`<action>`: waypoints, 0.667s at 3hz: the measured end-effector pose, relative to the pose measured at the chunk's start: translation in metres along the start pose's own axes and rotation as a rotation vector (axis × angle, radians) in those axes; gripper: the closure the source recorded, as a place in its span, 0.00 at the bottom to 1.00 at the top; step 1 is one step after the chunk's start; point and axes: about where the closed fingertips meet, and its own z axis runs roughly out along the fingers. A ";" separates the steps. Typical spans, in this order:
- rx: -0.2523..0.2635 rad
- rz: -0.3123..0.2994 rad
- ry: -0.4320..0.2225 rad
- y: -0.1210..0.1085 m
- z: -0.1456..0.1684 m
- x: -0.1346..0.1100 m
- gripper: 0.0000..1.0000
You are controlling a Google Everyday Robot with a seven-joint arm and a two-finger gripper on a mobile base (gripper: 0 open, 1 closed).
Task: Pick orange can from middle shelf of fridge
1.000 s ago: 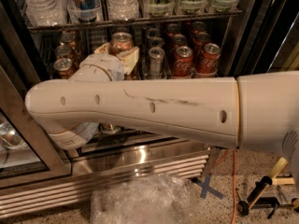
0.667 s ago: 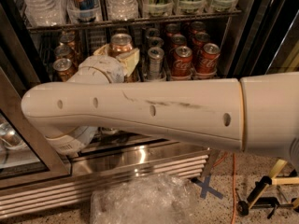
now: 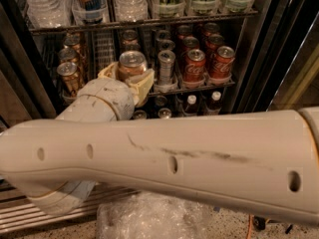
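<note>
The orange can (image 3: 132,63), brownish with a silver lid, sits between the cream fingers (image 3: 144,86) of my gripper (image 3: 130,79), which is shut on it. It is held just in front of the middle shelf (image 3: 199,88) of the fridge (image 3: 259,59), left of centre. My wrist (image 3: 102,101) is directly below and left of the can. My thick cream forearm (image 3: 189,158) crosses the whole lower view and hides the fridge's bottom part.
A silver-grey can (image 3: 166,63) and red Coca-Cola cans (image 3: 194,66) stand just right of the held can. More brownish cans (image 3: 67,73) stand at its left. Clear ribbed containers, a blue can and green drinks fill the shelf above. Crumpled clear plastic (image 3: 149,218) lies on the floor.
The gripper and the orange can have come out toward the camera. The forearm has dropped lower in the view, uncovering more of the middle shelf.
</note>
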 end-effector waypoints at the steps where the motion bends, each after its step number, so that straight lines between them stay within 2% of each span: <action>1: -0.001 0.006 0.010 -0.007 -0.021 0.000 1.00; 2: -0.002 0.009 0.017 -0.011 -0.032 0.000 1.00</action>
